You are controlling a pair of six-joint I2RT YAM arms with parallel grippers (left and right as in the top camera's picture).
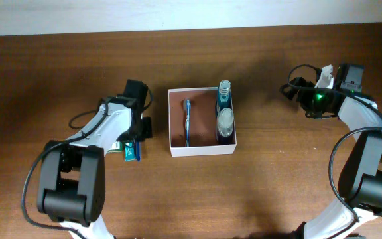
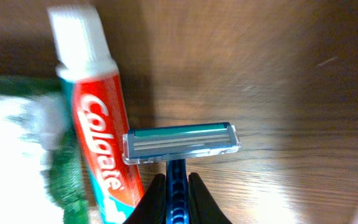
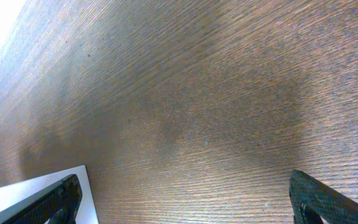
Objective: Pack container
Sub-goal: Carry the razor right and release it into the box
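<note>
While the container (image 1: 202, 151) sits centre-scene holding a toothbrush (image 1: 187, 123) and two blue bottles (image 1: 225, 121), the left gripper (image 1: 135, 142) hangs just left of it.

Left wrist: jaws clamped on the razor (image 2: 182, 142) handle. Lift straight, clear the white wall, and lay it beside the toothbrush. The toothpaste (image 2: 98, 143) reads "Colgate".

Right wrist: the right gripper (image 3: 185, 196) gapes wide over the bare table (image 3: 197, 93), holding nothing.
</note>
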